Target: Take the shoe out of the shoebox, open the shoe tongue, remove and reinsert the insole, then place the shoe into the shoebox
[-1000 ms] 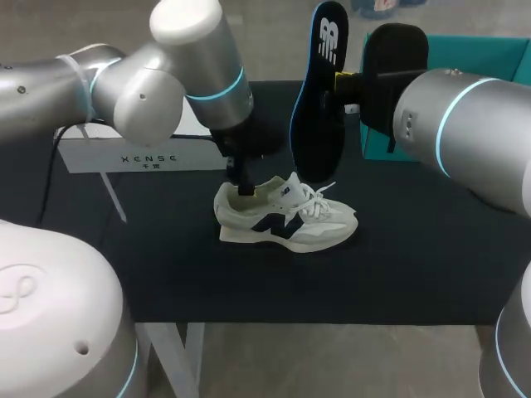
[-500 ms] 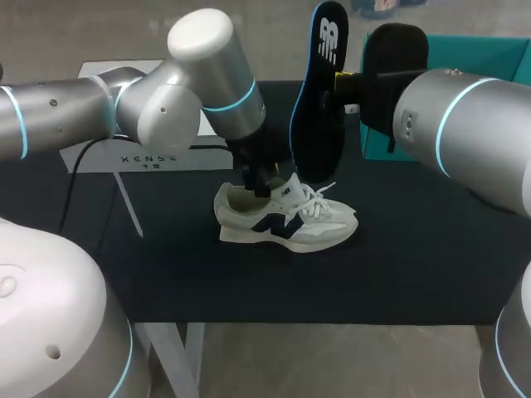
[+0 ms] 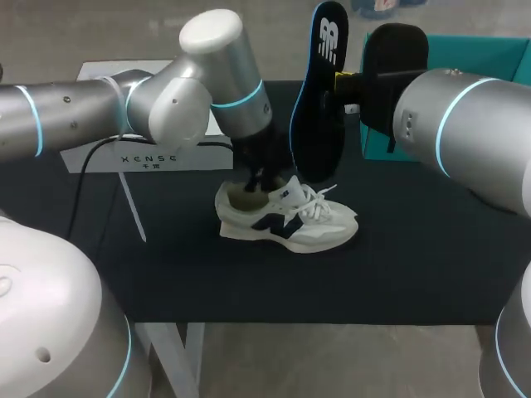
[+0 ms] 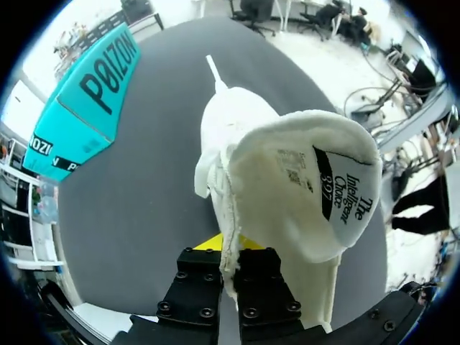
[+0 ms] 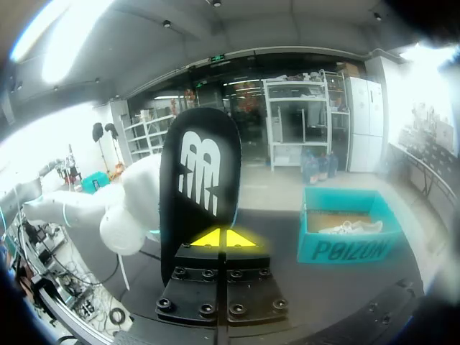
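Left of the shoe (image 3: pixel 286 217), near its heel end, a long white box (image 3: pixel 145 156) lay on the table (image 3: pixel 415 257). Your left gripper (image 3: pixel 255 178) reached down into the shoe's opening; its wrist view showed the fingers closed nearly together on the edge of the tongue (image 4: pixel 309 187), which was lifted so that its labelled underside faced the camera. The shoe itself stood upright on its sole in the middle of the table, toe toward your right, laces loose.

Above the shoe and a little behind it, the insole (image 3: pixel 318 108) hung upright, clear of the shoe; your right gripper (image 5: pixel 226 238) had it clamped by the edge about midway along its length, yellow tips pressed close with the insole between them. Right of the shoe and farther back sat the teal shoebox (image 5: pixel 345 249), open, well apart from the shoe; something white lay inside it, perhaps a second shoe, though I could not tell.

As I judge it, you had the shoe out, the tongue opened and the insole removed; what remained was to slide the insole back in and return the shoe to the box.

The table top was dark and matte; the shoe sat flat on it, with bare cloth on every side.
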Available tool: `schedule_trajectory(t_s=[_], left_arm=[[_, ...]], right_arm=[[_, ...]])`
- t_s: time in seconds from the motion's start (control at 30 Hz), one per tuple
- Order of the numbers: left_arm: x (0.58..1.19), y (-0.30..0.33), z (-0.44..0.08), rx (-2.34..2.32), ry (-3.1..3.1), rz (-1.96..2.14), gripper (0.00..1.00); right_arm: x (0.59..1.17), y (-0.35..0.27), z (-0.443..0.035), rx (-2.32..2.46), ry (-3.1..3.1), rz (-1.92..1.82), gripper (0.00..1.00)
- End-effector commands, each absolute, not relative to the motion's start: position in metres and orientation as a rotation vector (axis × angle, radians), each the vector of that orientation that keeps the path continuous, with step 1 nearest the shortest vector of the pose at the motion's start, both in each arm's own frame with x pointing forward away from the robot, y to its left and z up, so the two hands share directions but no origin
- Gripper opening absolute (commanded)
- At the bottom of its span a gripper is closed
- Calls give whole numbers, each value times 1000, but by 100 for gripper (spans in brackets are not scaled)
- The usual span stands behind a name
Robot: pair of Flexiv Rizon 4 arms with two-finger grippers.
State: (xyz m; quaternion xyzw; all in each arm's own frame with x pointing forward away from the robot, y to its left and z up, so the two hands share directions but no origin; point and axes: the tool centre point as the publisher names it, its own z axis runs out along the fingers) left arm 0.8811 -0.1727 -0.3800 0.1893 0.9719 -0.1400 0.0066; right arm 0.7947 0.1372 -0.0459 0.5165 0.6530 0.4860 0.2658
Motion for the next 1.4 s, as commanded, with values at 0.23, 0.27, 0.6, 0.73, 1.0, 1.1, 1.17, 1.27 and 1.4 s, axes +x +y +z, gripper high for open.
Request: schedule_trajectory(t_s=[0.23,0.27,0.6,0.73,1.0,1.1,1.17,1.27,1.4], left_arm=[[888,-169,-362,1035,3106,-470,0],[886,-170,-359,1029,3088,-503,0],[886,-170,-359,1029,3088,-503,0],[883,-170,-356,1059,3072,-500,0],[879,-182,-333,1421,2952,-325,0],[880,-188,-326,1515,2916,-246,0],[882,-191,-324,1567,2887,-246,0],[889,-195,-324,1694,2835,-222,0],[899,-198,-329,1832,2783,-259,0]], right_arm=[[795,137,-47,1395,1765,1313,0],[795,137,-47,1395,1765,1313,0],[795,137,-47,1395,1765,1313,0],[795,137,-47,1395,1765,1313,0],[795,137,-47,1395,1765,1313,0],[795,137,-47,1395,1765,1313,0],[795,137,-47,1395,1765,1313,0],[795,137,-47,1395,1765,1313,0],[795,137,-47,1395,1765,1313,0]])
